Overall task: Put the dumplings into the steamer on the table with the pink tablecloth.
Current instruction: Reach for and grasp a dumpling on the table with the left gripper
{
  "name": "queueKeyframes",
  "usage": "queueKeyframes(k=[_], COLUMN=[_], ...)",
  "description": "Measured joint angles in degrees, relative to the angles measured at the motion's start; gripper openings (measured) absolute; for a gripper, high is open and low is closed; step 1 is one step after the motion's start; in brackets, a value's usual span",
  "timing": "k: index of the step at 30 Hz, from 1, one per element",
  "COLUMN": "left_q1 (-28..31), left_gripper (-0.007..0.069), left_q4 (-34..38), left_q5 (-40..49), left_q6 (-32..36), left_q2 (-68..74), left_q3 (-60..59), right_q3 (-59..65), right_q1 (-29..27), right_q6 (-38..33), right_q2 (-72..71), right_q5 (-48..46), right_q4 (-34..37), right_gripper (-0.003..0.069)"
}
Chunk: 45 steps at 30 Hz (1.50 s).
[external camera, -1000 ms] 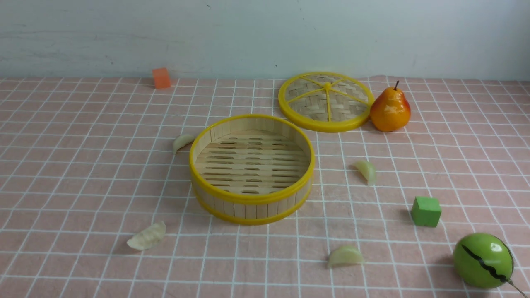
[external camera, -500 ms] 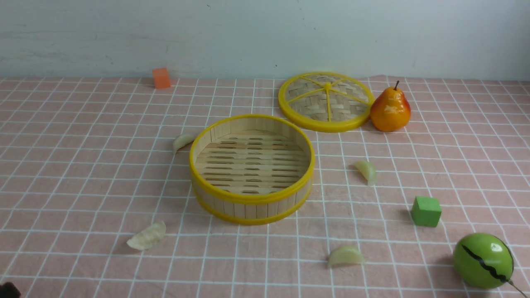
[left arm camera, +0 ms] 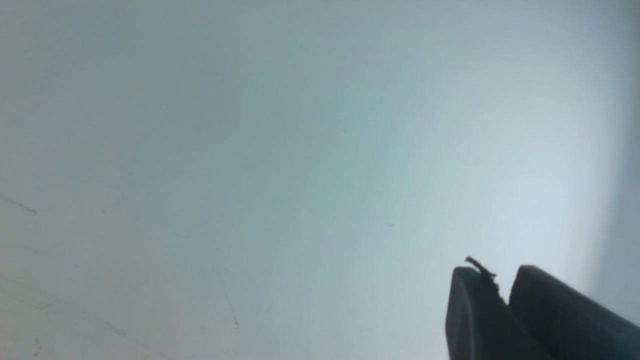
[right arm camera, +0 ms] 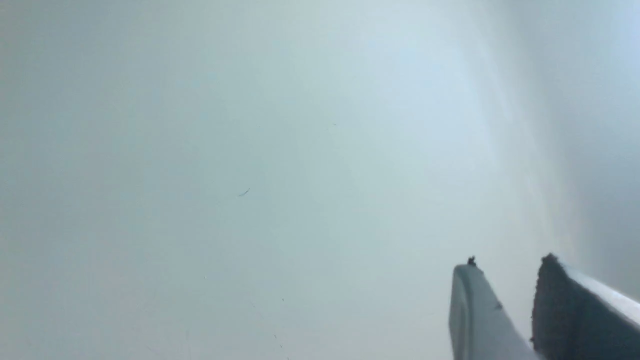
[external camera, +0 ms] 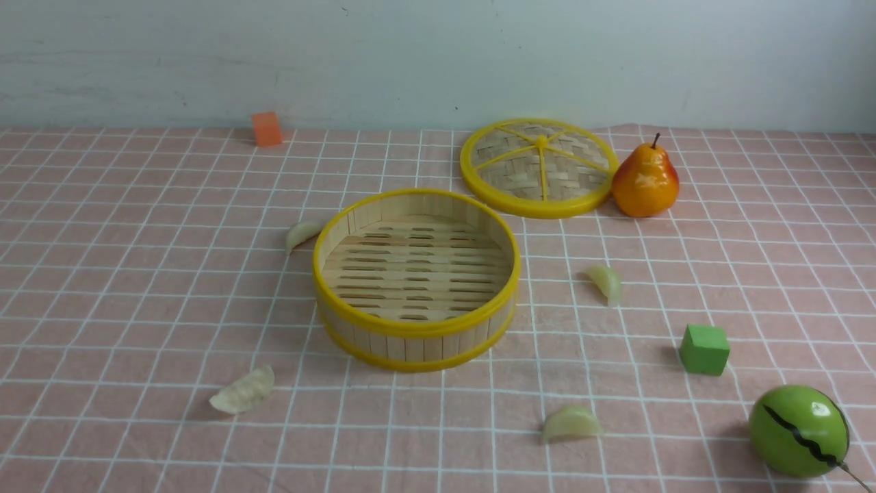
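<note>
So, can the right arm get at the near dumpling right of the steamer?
Probably yes: that dumpling lies alone on the pink tablecloth, on the robot's right, with the green cube and steamer well apart.

Green melon's stem, tip beyond edge.

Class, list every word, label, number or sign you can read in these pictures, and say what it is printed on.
None: no readable text in any view.
The black wavy line on the green ball is a stripe, not writing.
The steamer, lid, pear, green cube and orange cube bear no labels.
Both wrist views face a blank wall.
</note>
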<state>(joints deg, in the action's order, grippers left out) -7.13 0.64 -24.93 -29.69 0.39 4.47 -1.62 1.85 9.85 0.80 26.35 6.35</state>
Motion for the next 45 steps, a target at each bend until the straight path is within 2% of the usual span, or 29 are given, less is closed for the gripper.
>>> queueKeyframes(k=[1, 2, 4, 5, 6, 12, 16, 18, 20, 24, 26, 27, 31, 34, 35, 39, 40, 43, 45], left_q1=[0.0, 0.0, 0.0, 0.0, 0.0, 0.0, 0.0, 0.0, 0.0, 0.0, 0.0, -0.2, -1.9, -3.1, -3.8, -4.5, -4.5, -4.6, -4.6], left_gripper=[0.0081, 0.0034, -0.0014, -0.0014, -0.0014, -0.0014, -0.0014, -0.0014, -0.0014, -0.0014, -0.0014, -0.0014, -0.0002, 0.0046, 0.0104, 0.0298, 0.0318, 0.0453, 0.048], left_q4=[-0.1, -1.1, -2.3, -2.5, -3.5, -5.4, -5.0, -3.5, 0.0, 7.7, 9.0, 9.4, 4.5, 0.3, -1.7, -2.4, -2.4, -3.2, -4.5], left_q5=[0.6, 6.4, 15.0, 16.6, 20.8, 29.9, 40.4, 47.4, 55.0, 64.4, 66.7, 70.1, 76.1, 78.7, 80.1, 83.2, 83.2, 86.7, 88.2], left_q6=[-0.1, -0.7, -0.9, -0.8, -0.1, 1.3, 1.7, 4.0, 9.6, 21.2, 23.4, 25.4, 26.3, 26.5, 26.8, 29.3, 29.3, 30.0, 29.7], left_q2=[0.3, 3.4, 9.8, 11.3, 16.2, 42.4, 58.6, 65.6, 72.9, 84.5, 87.9, 93.4, 106.4, 113.0, 117.5, 128.4, 129.0, 138.5, 142.2], left_q3=[0.7, 5.8, 14.1, 16.5, 20.9, 33.3, 42.3, 47.7, 53.7, 65.9, 69.5, 75.5, 90.0, 98.9, 103.9, 117.0, 117.6, 127.6, 131.5], right_q3=[-0.4, -4.3, -10.7, -10.7, -15.3, -24.8, -29.2, -31.6, -33.9, -36.9, -37.5, -37.9, -38.2, -38.2, -38.2, -38.2, -38.2, -38.2, -38.2], right_q1=[0.0, 0.0, 0.0, 0.0, 0.0, 0.1, 1.9, 3.8, 6.0, 9.9, 10.7, 11.1, 11.1, 11.1, 11.1, 11.1, 11.1, 11.1, 11.1], right_q6=[0.0, 0.3, 0.3, 0.3, 0.1, -1.9, -2.3, -4.2, -7.3, -13.1, -14.3, -15.6, -16.8, -17.3, -17.4, -17.6, -17.6, -17.6, -17.6], right_q2=[0.2, 2.8, 8.0, 8.0, 12.8, 34.1, 47.2, 52.3, 57.2, 63.1, 64.2, 65.5, 66.9, 67.0, 67.0, 67.1, 67.1, 67.1, 67.1], right_q5=[-0.3, -2.6, -8.0, -8.0, -12.9, -30.6, -45.0, -50.9, -55.0, -57.8, -58.1, -58.2, -58.1, -58.0, -58.0, -57.0, -56.9, -56.4, -56.2], right_q4=[0.0, 0.0, -0.1, -0.2, -1.0, -7.1, -7.4, -7.1, -6.9, -6.7, -6.3, -6.3, -6.0, -6.3, -6.3, -6.7, -6.7, -6.7, -6.7], right_gripper=[0.0171, 0.0107, 0.0018, 0.0012, -0.0013, -0.0013, -0.0012, -0.0011, -0.0011, -0.0011, -0.0011, -0.001, -0.001, -0.001, -0.001, -0.001, -0.001, -0.0006, -0.0005])
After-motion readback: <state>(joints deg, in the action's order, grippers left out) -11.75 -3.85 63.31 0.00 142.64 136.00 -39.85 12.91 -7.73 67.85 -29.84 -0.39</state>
